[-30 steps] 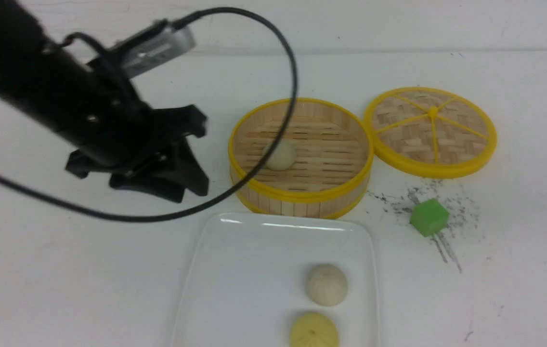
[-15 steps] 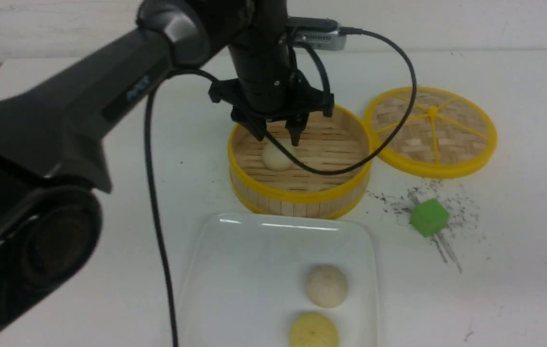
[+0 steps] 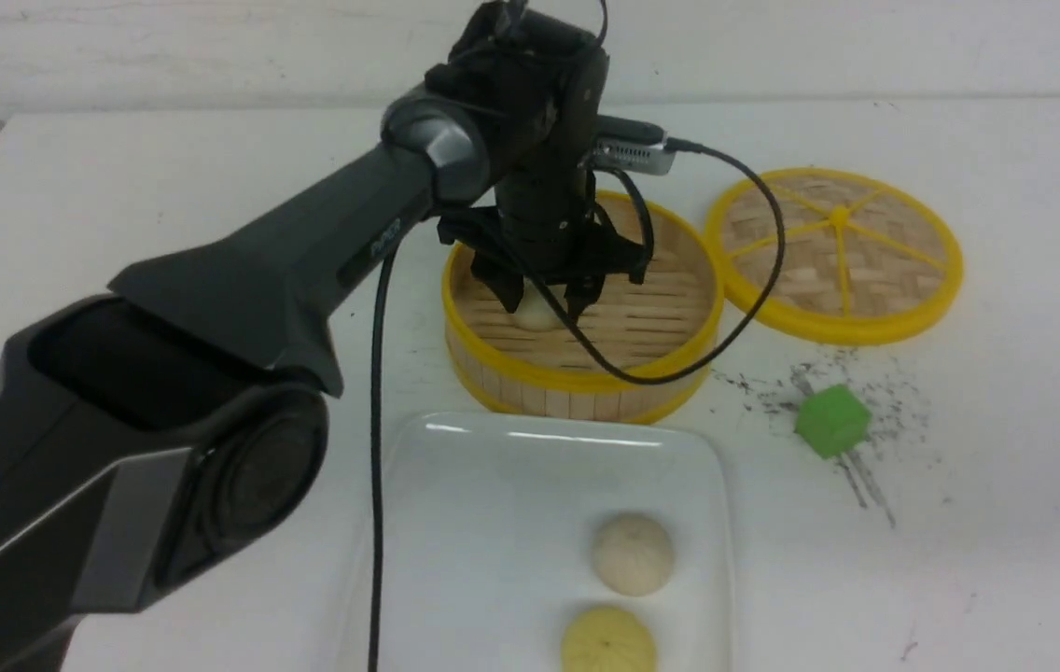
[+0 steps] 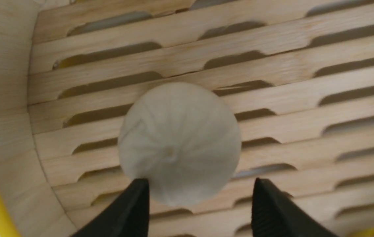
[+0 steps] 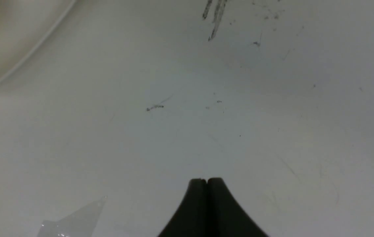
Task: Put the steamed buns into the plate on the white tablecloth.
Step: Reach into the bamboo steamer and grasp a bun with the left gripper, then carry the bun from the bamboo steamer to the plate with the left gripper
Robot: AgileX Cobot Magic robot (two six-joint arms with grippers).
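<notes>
**A:** Nearest us, what sits on the plate (image 3: 455, 523)?

**B:** One pale steamed bun (image 3: 633, 553), already delivered, with the yellow pleated bun (image 3: 607, 642) just in front of it. Both lie toward the plate's right side, so the left half is bare for another.

**A:** And the right end effector (image 5: 206, 180)?

**B:** Its jaws are pressed together on nothing. It hangs over the white tablecloth (image 5: 272, 115) near the plate's edge, and I judge it is parked out of the way.

**A:** Farther back?

**B:** A green cube (image 3: 830, 420) lies among dark scuffs, apart from everything. Beyond the plate stands the bamboo steamer (image 3: 586, 378), with the remaining bun (image 4: 178, 141) on its slats near the left wall. The left end effector (image 3: 544, 303) points down into the steamer. Its jaws are spread wide, with a finger on either side of the bun and no squeeze visible, so it looks set to close. The lid (image 3: 833, 252) lies flat just beside the steamer, which leaves the reach open.

**A:** What differs from before?

**B:** A second ago the left end effector was off to the left over bare cloth. Half a second ago it hung above the rim, and now it sits lower, inside the steamer. The buns, plate, cube and lid are unmoved.
</notes>
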